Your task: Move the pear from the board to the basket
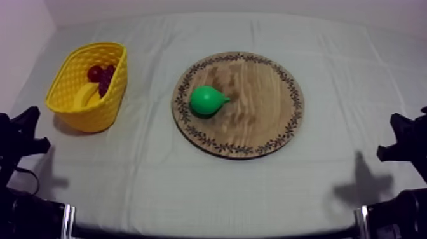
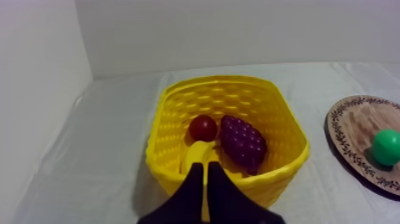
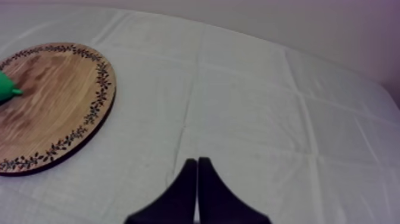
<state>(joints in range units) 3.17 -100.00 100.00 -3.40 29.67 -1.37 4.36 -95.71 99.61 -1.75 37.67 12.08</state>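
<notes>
Left pincer (image 2: 205, 168): clenched on nothing, basket (image 2: 286, 119) just ahead of it, so probably the arm for this job.
Right pincer (image 3: 197, 162): clenched, empty, board (image 3: 53, 101) off to its left.
Pear (image 1: 208, 100): on the board's basket-side half, between both pincers, untouched.
Basket contents: banana (image 2: 199, 152), grapes (image 2: 243, 143), small red fruit (image 2: 203, 127).
Writing: none readable.
</notes>
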